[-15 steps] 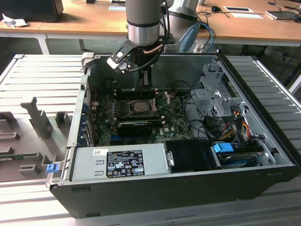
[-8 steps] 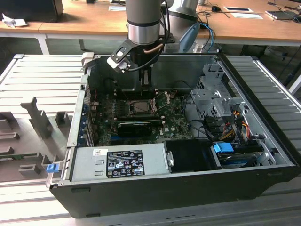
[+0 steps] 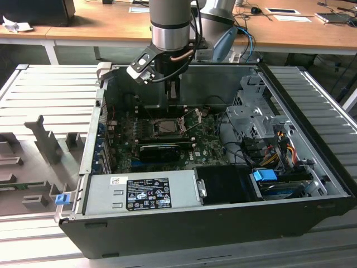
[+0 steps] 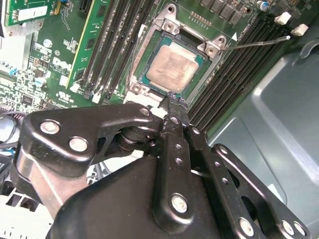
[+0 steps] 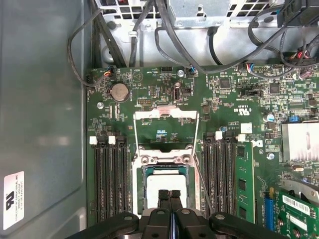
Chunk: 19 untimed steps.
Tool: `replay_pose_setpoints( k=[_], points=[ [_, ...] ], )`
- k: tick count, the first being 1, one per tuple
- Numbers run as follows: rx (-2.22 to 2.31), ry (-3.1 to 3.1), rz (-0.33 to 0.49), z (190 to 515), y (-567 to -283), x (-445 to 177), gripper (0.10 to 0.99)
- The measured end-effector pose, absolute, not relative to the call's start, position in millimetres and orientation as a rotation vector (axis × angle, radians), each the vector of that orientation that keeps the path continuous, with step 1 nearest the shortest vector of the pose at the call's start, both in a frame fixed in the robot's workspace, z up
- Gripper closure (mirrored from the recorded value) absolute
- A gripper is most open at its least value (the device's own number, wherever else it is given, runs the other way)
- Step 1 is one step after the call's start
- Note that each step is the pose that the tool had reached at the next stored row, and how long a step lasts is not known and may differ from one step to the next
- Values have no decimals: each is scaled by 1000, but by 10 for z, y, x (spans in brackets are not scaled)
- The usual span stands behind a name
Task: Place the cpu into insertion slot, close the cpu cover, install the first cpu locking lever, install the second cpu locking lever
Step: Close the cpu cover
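The black linkage of the jaws sits closest in both wrist views. The fingertips (image 5: pixel 163 195) are pressed together with nothing between them, so the jaws are fully closed and empty.

Directly under those tips lies the cpu (image 5: pixel 153 180), silvery face up and lying level inside its socket (image 4: pixel 172 26). In the second wrist view the tips (image 4: pixel 172 102) come down at the cpu (image 4: pixel 172 67) edge nearest the wrist. Whether they touch it cannot be told.

Just beyond the jaws, on the far side of the socket in the first wrist view, the cpu cover (image 5: pixel 164 114) is swung back on its hinge. Bare board shows through its square opening, so it is not yet closed. A thin lever rod (image 4: pixel 254 42) sticks out free to one side of the jaws, unlatched.

Memory slots (image 5: pixel 107 179) flank the jaws on both sides. Around them is the green motherboard (image 5: pixel 149 89), which lies in the open computer case (image 3: pixel 212 229) on the slatted counter (image 3: pixel 50 89).

The cpu looks seated, so the work seems to be at the cover. To do it well, the closed tips should meet the cover's frame rather than the chip face. They should bring it down squarely and stay clear of the loose rod. A sideways nudge on the cpu could lift a corner out of the socket.
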State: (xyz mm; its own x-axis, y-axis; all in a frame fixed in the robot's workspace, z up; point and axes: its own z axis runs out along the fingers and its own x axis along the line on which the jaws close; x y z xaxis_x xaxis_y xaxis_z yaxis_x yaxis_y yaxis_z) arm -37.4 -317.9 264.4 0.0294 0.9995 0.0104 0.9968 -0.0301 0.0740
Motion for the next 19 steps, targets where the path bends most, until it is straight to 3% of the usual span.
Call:
replay_pose_setpoints(
  k=[19],
  points=[
    [2221,2155,91,2658,-3177,-226,980]
  ],
)
